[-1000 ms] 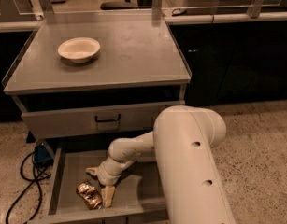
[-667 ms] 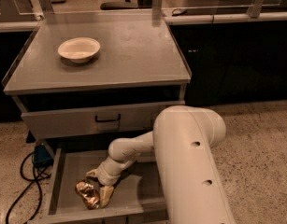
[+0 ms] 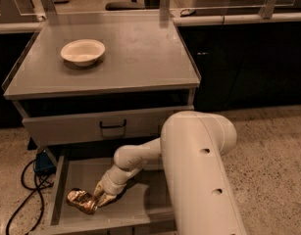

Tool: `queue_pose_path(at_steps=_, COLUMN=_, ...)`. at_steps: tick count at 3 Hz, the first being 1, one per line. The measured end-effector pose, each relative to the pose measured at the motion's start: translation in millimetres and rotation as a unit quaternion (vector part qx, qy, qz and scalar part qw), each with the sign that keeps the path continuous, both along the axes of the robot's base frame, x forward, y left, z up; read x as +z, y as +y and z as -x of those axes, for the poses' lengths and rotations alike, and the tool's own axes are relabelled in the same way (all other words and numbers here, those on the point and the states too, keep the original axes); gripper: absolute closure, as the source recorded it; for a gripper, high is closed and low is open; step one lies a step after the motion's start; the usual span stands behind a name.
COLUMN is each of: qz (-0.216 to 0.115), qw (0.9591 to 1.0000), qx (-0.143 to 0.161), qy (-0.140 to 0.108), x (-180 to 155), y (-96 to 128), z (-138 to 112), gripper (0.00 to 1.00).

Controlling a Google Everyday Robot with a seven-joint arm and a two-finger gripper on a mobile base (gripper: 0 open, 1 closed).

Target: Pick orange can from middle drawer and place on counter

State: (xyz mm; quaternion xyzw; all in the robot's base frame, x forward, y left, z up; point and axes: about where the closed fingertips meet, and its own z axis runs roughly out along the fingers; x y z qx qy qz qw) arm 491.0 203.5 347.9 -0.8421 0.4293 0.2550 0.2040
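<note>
Orange can [image 3: 82,201] lies at the left front of the open middle drawer [image 3: 135,207]. My jaws rest against its right end; grip state cannot be told. Recommendation: confirm firm closure, lift vertically, then carry to the table [image 3: 140,53].

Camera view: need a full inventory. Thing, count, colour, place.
dented orange-gold metal can: 1, orange-gold, lying in the open drawer, left part
wide shallow grey metal drawer: 1, grey, pulled open, lowest in view
flat grey metal counter: 1, grey, cabinet top
round white bowl: 1, white, on the counter, back left
closed grey drawer front with black handle: 1, grey, under the counter
black cables: a few, black, floor left of the drawer
pale-edged worktop over dark cupboards: 1, behind right
white robot arm: 1, white, reaching into the drawer
end effector: 1, pale, at the can's right side
</note>
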Motion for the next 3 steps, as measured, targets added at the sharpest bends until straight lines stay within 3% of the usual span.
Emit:
queue_pose_path(at_steps=1, qz=0.000, qw=1.0000, qx=0.000, qy=0.000, x=0.0, y=0.0, z=0.0, gripper=0.88)
queue_pose_path(at_steps=2, qz=0.003, qw=0.9999, qx=-0.012, qy=-0.004, x=6.6, y=-0.9, z=3.1, gripper=1.00)
queue_pose_path(at_steps=3, qz=0.025, qw=0.9983, qx=-0.037, qy=-0.037, x=32.4, y=5.1, z=4.6, gripper=1.00)
